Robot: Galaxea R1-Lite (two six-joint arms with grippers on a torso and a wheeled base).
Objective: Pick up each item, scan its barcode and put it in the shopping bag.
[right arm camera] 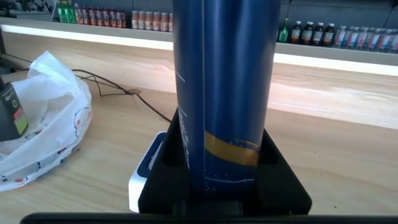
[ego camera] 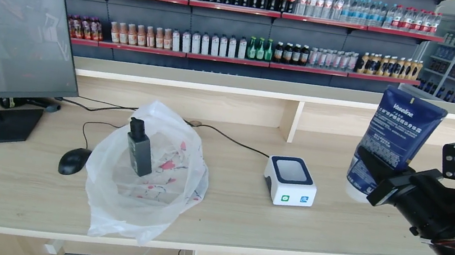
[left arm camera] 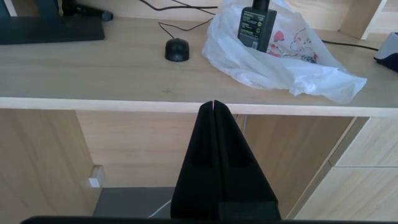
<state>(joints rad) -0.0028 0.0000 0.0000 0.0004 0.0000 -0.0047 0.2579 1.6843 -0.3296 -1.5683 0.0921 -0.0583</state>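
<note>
Two pincers sit nearest: the left pincer point(left arm camera: 214, 109), jaws pressed together on nothing, hangs below the table point(ego camera: 239, 225) edge; the right pincer point(ego camera: 374, 166) clamps a blue tube point(ego camera: 398, 131), cap downward, right of the white scanner point(ego camera: 290, 180). Farther left, the shopping bag point(ego camera: 143, 198) lies open with a dark bottle point(ego camera: 139, 148) inside, a mouse point(ego camera: 73, 161) beside it. Bottle shelves point(ego camera: 237, 9) line the back wall.

I take the scanner point(ego camera: 290, 181) as my mark on the bench point(ego camera: 239, 225). To its left lies the shopping bag point(ego camera: 145, 187), with a bottle point(ego camera: 139, 148) standing in it. The mouse point(ego camera: 73, 161) sits farther left, just beside the bag, and the monitor point(ego camera: 7, 47) farthest left and farther back. Right of the scanner, my right end effector point(ego camera: 374, 169) grips the tube point(ego camera: 398, 131).
</note>
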